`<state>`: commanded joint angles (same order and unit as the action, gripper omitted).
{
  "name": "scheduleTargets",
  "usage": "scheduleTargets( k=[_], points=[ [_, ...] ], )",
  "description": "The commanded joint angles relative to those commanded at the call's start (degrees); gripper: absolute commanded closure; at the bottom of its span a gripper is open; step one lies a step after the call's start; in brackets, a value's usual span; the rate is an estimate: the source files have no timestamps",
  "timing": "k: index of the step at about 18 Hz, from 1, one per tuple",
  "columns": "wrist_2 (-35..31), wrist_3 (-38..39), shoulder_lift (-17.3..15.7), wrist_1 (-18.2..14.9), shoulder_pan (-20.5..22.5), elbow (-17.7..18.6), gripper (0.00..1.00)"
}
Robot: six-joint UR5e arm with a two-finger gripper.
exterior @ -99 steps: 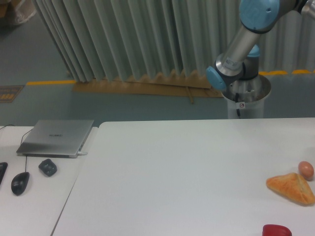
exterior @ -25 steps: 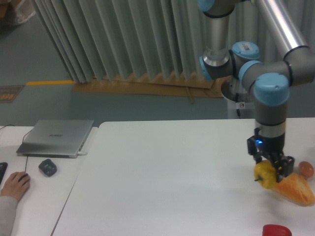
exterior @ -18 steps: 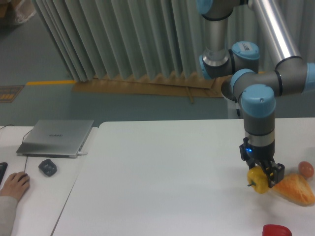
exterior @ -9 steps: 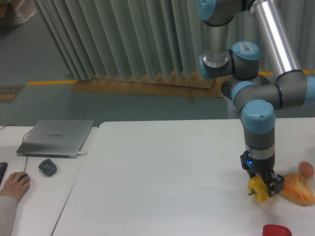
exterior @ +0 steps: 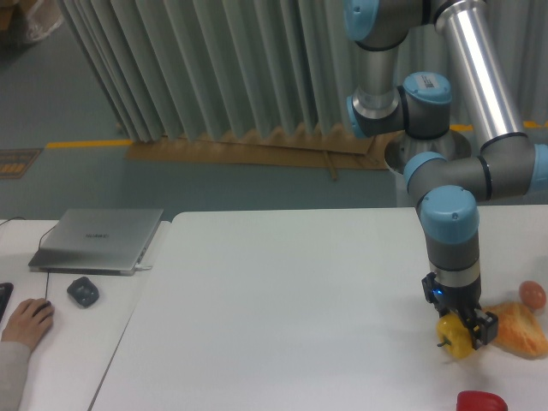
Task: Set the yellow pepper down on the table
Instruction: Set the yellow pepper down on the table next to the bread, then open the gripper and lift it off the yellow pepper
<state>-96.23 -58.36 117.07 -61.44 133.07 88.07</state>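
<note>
The yellow pepper (exterior: 455,335) sits pinched between the fingers of the gripper (exterior: 463,330), glossy and bright, lumpy-sided, with a short stem poking out to the side. It hangs low at the table (exterior: 282,308), touching it or held above it, I can't tell which, and that low carry suggests a gentle set-down, not a drop. The wrist points straight down, so the fingers clamp the pepper from above. Just beside the fingers, on the far side from the laptop (exterior: 99,240), lies the triangular bread (exterior: 519,336), with an egg (exterior: 532,295) beyond it; a red pepper (exterior: 480,401) pokes in nearer the camera. Tight company, so the set-down looks next.
</note>
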Motion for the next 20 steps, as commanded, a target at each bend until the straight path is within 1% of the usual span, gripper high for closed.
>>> scheduleTargets(
  k=[3, 4, 5, 8, 12, 14, 17, 19, 20],
  points=[
    [-0.62, 0.88, 0.27, 0.35, -0.36, 0.00, 0.43],
    [-0.88, 0.80, 0.27, 0.44, -0.36, 0.00, 0.28],
    [-1.41, 0.54, 0.27, 0.53, -0.36, 0.00, 0.00],
    [-4.04, 0.45, 0.44, 0.88, -0.97, 0.00, 0.00],
    [-3.96, 0.36, -0.26, 0.79, -0.97, 0.00, 0.00],
    [-2.91, 0.27, -1.57, 0.62, -0.97, 0.00, 0.00],
    [-0.01, -1.83, -5.52, -1.13, -0.89, 0.09, 0.00],
    [0.87, -4.11, -8.16, -4.99, -0.54, 0.00, 0.00],
    [1.05, -6.74, -9.22, -7.10, -0.45, -0.17, 0.00]
  ],
)
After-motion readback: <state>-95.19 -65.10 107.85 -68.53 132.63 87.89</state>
